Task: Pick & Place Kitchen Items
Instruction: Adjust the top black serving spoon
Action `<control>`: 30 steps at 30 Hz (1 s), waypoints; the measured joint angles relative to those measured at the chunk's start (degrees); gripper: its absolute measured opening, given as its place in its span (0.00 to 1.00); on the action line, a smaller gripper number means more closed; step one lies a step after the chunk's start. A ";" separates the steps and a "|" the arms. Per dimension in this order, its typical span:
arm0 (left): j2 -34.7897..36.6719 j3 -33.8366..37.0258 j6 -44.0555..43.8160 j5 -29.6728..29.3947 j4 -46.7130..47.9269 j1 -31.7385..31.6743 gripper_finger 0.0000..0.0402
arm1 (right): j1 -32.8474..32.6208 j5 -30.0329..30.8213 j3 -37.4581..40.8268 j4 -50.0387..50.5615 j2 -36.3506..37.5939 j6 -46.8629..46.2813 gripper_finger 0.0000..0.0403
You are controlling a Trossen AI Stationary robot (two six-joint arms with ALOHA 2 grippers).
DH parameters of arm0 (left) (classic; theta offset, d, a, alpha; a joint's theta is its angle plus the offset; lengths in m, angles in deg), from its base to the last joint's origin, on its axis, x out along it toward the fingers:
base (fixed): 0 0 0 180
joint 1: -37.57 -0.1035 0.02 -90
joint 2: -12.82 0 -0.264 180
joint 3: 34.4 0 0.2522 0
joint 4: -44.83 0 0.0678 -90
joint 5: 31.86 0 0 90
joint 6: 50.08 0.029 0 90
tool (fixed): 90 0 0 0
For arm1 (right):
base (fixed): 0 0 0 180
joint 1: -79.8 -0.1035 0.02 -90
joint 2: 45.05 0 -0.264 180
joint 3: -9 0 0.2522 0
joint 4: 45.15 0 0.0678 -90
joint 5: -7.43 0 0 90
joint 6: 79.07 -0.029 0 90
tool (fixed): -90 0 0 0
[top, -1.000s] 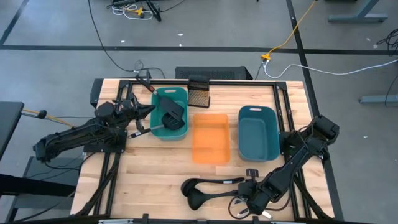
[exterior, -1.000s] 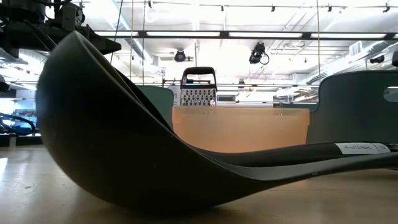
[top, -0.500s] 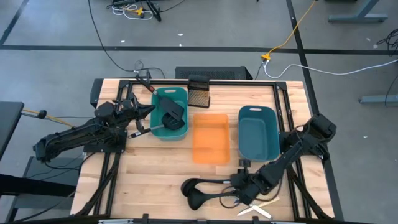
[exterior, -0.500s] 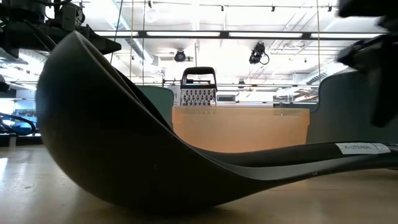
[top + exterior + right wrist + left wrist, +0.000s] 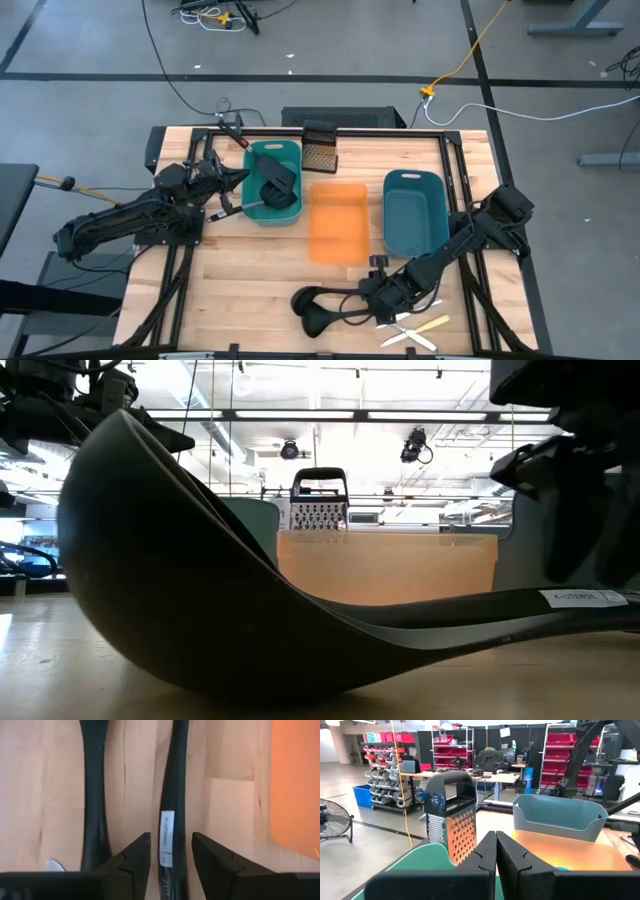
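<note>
Right end effector (image 5: pixel 170 851) is spread, fingers straddling the labelled handle of one all-black plastic ladle (image 5: pixel 171 795), ungripped; second ladle (image 5: pixel 95 795) lies alongside on the wooden tabletop (image 5: pixel 250 270). Left end effector (image 5: pixel 496 851) is pressed together, empty, over the teal rectangular tray (image 5: pixel 254 212).

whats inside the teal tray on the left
Inside the teal tray lies a black-headed spatula, its metal handle sticking out over the left rim. Anything beneath the spatula's head is covered.
</note>
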 joint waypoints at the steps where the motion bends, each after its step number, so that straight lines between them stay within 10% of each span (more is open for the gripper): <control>1: 0.00 0.00 0.00 -0.01 0.03 0.00 0.02 | 0.20 -0.02 0.00 -0.01 -0.11 0.12 0.40; 15: 0.00 0.00 0.04 -0.02 0.16 0.00 0.02 | 1.59 -2.02 0.02 -1.16 -4.35 0.63 0.49; 30: 0.00 0.00 0.04 -0.02 0.27 0.00 0.02 | 1.68 -0.49 0.02 -1.81 -4.33 1.02 0.24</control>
